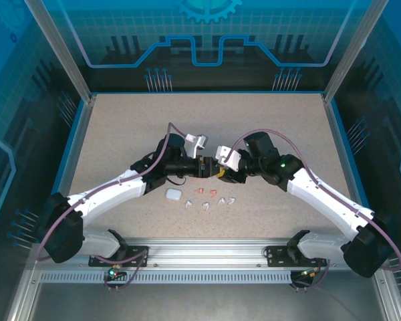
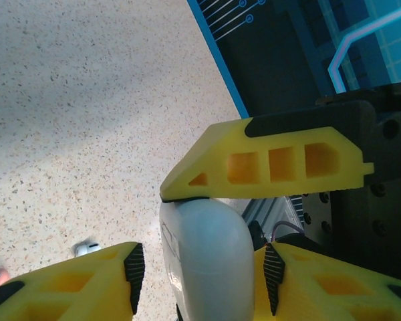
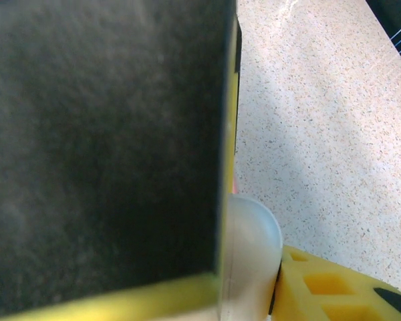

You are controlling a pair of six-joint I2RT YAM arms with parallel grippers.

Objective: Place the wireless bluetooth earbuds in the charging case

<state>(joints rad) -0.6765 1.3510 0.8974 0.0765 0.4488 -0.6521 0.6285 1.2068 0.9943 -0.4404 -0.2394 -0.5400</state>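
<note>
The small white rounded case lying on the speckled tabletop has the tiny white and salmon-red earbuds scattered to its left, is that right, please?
Not quite: the top external view shows the tiny white and salmon-red earbuds scattered to the right of the small white rounded case lying on the speckled tabletop.

Top view is bright and even, lit from overhead. The table point(image 1: 120, 134) shows only faint soft shadows, the enclosure walls point(image 1: 27, 100) carry a cyan cast, and focus is sharp. In the left wrist view a broad soft shadow band crosses the table's upper left; the charging case point(image 2: 204, 261) is close, slightly soft, with a mild sheen. In the right wrist view the dark slab point(image 3: 100, 134) is heavily defocused, and there's a bright streak on the table at top.
</note>
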